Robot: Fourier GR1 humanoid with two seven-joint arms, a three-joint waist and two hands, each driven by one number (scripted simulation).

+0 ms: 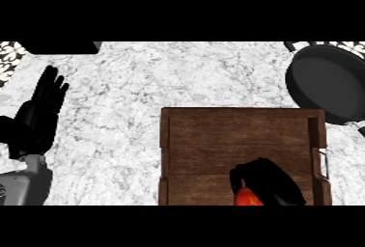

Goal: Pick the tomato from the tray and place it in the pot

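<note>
A brown wooden tray (214, 130) lies on the marble counter, right of centre. Over its near part my right hand (269, 182) is curled round the red tomato (247, 197), of which only a small red patch shows beneath the fingers. Whether the tomato still touches the tray I cannot tell. The black pot (328, 82) sits at the far right, beyond the tray's right corner, its inside dark. My left hand (35, 118) rests open at the left edge, fingers pointing up.
A dark object (61, 47) sits at the counter's far left edge. Patterned tiles (10, 50) show in the top corners. Bare marble (114, 125) lies between the left hand and the tray.
</note>
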